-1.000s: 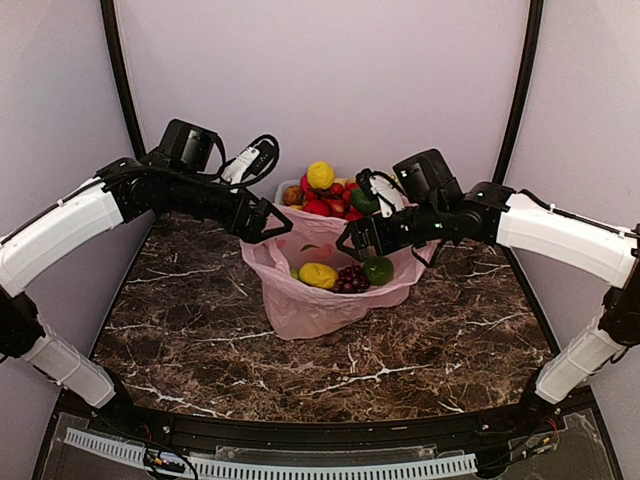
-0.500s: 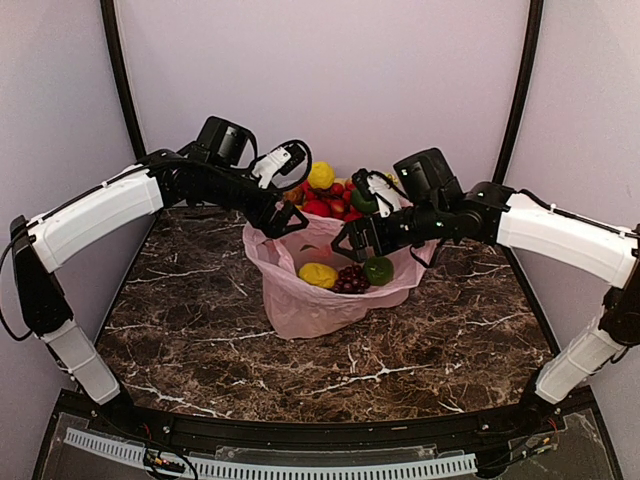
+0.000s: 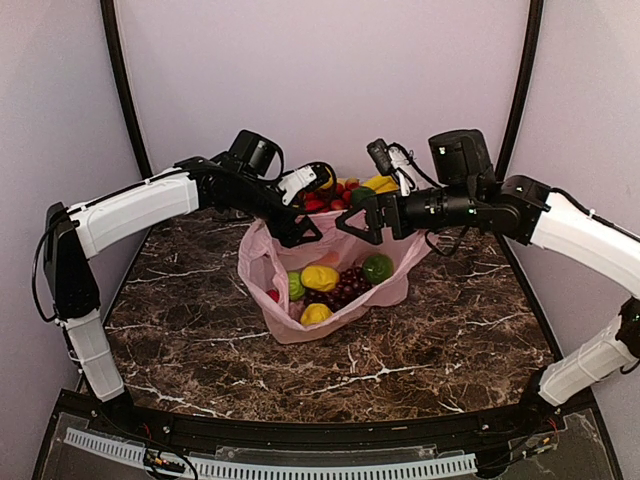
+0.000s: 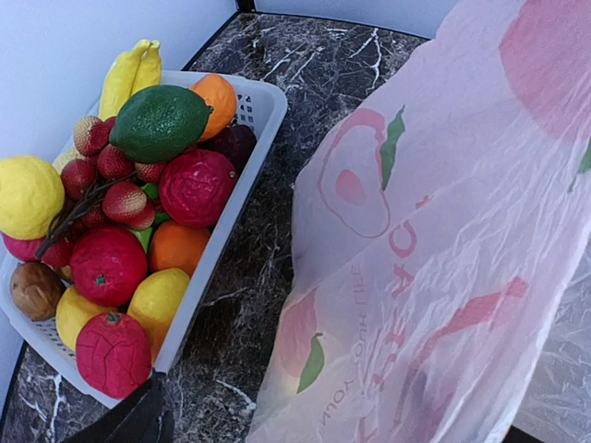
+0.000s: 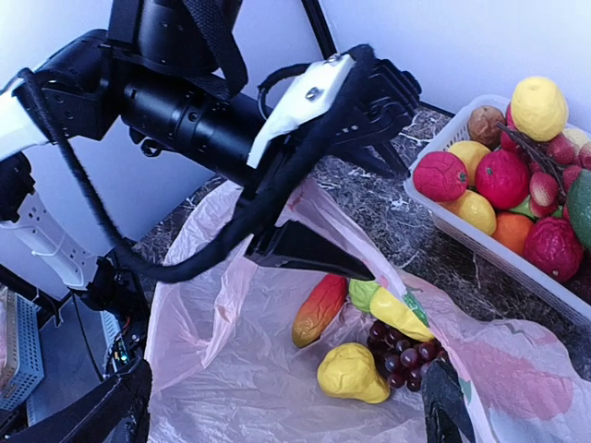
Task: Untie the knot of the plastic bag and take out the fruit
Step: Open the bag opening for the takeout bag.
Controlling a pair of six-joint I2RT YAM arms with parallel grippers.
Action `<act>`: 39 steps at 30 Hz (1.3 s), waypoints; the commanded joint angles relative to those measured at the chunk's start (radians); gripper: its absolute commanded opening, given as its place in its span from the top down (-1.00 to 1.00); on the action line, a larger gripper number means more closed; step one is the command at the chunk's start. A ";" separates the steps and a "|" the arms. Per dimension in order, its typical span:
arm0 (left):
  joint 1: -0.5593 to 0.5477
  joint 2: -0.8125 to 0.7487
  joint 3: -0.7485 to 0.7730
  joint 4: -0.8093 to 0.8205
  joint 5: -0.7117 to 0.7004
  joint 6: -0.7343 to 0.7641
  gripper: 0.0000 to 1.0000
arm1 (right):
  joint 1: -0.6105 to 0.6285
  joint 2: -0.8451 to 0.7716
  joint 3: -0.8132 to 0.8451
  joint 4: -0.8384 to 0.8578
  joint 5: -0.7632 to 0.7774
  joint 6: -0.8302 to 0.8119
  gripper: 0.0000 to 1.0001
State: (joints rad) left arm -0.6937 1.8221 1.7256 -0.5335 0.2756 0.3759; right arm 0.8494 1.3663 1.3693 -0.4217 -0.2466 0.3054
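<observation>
Now the L arm sits closer in over the bag (image 3: 254,268) than a sec. ago. L gripper (image 3: 303,228) has swung in from the left to the far-left rim. Its fingers stand spread, and in the R wrist view the rim film seems to drape over the lower one, w/ no visible pinch. R gripper (image 3: 357,226) has edged up at the far side of the mouth, fingers spread wide, nothing between them.

Position: the bag lies mid-table (image 3: 200,320), just near of the basket (image 4: 263,111). Its mouth gapes upward and no knot is to be seen, so the untying step reads as done. Vs. a sec. ago the left wall stands taller, the mouth is opened wider toward the near side, and more of the contents shows.

All fruit (image 3: 320,277) of the bag lies inside: a yellow piece mid-bag, grapes (image 3: 345,287) just right of it, green one (image 3: 377,267) at the far right. A second yellow, a green and a red piece are newly exposed at near left.

Meaning: w/ the left rim propped up, access from above looks better. Removal is not yet begun, since neither gripper holds a piece. Prob. next step: one gripper drops through the mouth for a top piece, e.g. the yellow one. Risk: thin film may snag a finger, or sag shut if it slips off the L gripper.
</observation>
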 commanded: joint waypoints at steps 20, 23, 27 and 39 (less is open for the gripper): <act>-0.013 -0.092 -0.067 0.008 -0.099 -0.199 0.99 | 0.069 -0.011 -0.121 -0.053 -0.242 0.023 -0.97; -0.013 -0.101 -0.080 0.034 0.018 -0.217 0.99 | 0.100 0.001 -0.087 -0.024 -0.314 0.005 -0.97; -0.013 -0.109 -0.089 0.049 0.056 -0.236 0.99 | 0.138 0.047 -0.020 0.011 -0.347 -0.021 -0.97; -0.009 -0.154 -0.133 0.041 -0.026 -0.261 0.98 | 0.157 0.098 -0.021 0.070 -0.002 0.054 -0.92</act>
State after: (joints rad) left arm -0.7067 1.7405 1.6199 -0.4946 0.2516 0.1417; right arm 0.9955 1.4239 1.3632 -0.3477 -0.4690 0.3161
